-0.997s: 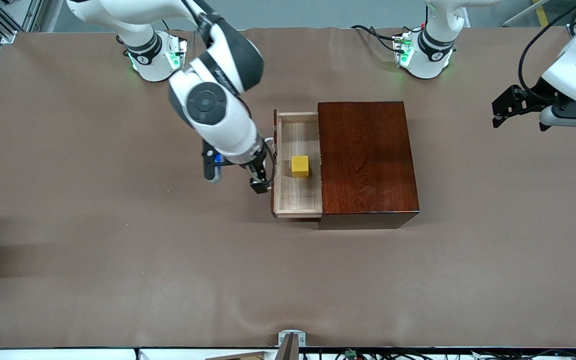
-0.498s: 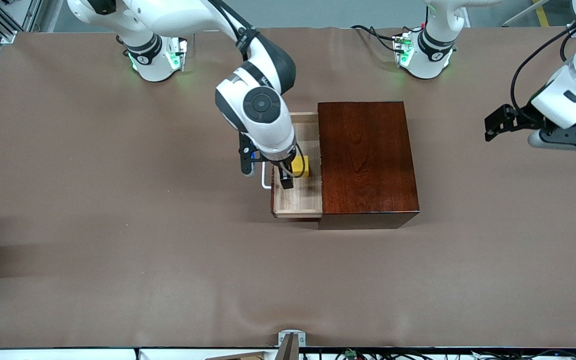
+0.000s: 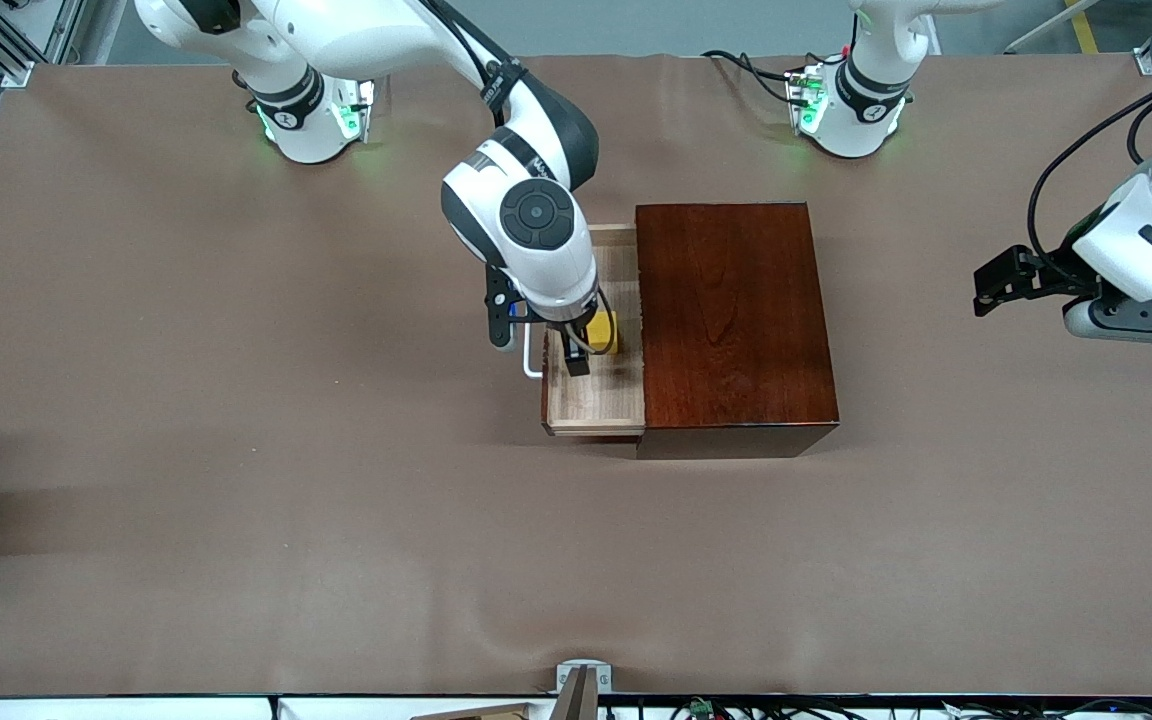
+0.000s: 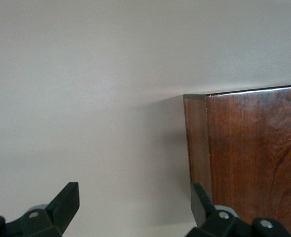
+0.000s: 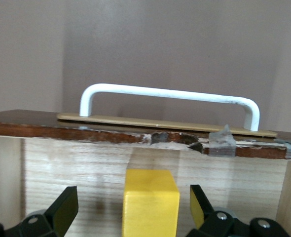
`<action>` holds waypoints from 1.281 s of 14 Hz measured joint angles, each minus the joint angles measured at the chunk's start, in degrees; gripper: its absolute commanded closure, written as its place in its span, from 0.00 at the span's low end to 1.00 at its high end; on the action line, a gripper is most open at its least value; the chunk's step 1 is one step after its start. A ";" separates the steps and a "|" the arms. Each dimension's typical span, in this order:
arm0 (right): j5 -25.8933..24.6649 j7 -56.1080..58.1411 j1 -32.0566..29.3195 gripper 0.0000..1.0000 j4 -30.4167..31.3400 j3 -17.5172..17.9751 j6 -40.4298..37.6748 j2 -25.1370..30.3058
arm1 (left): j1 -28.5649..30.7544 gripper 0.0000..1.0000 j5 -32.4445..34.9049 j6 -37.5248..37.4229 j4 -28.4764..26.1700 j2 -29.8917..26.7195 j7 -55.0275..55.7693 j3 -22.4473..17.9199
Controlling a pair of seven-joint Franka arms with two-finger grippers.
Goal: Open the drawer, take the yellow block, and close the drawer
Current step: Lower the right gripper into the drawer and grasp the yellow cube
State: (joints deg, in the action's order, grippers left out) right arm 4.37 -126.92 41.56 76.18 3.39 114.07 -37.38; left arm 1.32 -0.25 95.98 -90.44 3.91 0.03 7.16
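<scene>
Over the open drawer point(image 3: 596, 400), the right gripper point(image 3: 591, 352) has swung in wide-jawed, straddling the yellow block point(image 3: 604, 332), ready to grasp, while the left gripper point(image 4: 135, 207) waits wide.

Brown table point(image 3: 236, 450), wooden box point(image 3: 731, 320) atop

I see the wooden box point(image 3: 736, 325) mid-table point(image 3: 186, 450), its drawer point(image 3: 596, 405) pulled out toward the right arm's end. The handle point(image 5: 170, 96) sits on the drawer front, on the side away from the box. The yellow block point(image 3: 604, 332) lies in the drawer, near the box's edge. My right gripper point(image 3: 586, 345) hangs over the drawer, fingers spread with the block between them in the right wrist view point(image 5: 150, 210). My left gripper point(image 3: 996, 290) waits in the air over the left arm's end of the table, well apart from the box, fingers spread.
</scene>
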 measured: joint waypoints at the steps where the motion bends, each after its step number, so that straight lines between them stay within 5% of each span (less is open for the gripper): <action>1: -0.13 -0.02 0.69 0.00 0.01 0.01 0.01 -0.54 | 0.13 0.00 0.00 -0.02 0.03 0.00 0.00 -0.01; 7: -0.85 -2.54 4.56 0.00 0.00 -0.02 3.50 -3.72 | 0.20 0.00 0.00 -0.04 0.06 0.00 0.00 -0.01; 9: -1.08 -3.02 4.95 0.72 -0.01 -0.09 3.62 -3.93 | 0.19 0.00 0.00 -0.04 0.09 0.00 0.00 0.00; 10: -1.14 -3.04 4.89 1.00 -0.07 -0.37 3.66 -3.93 | 0.19 0.00 0.00 -0.04 0.11 0.00 0.00 0.02; 18: -1.33 -2.73 1.71 1.00 -3.22 -1.16 2.87 -2.93 | 0.18 0.00 0.00 -0.04 0.23 0.00 0.00 0.05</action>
State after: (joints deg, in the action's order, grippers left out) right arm 3.05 -129.65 43.26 72.96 2.23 116.94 -40.31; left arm 1.50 -0.25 95.94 -90.21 3.92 0.03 7.20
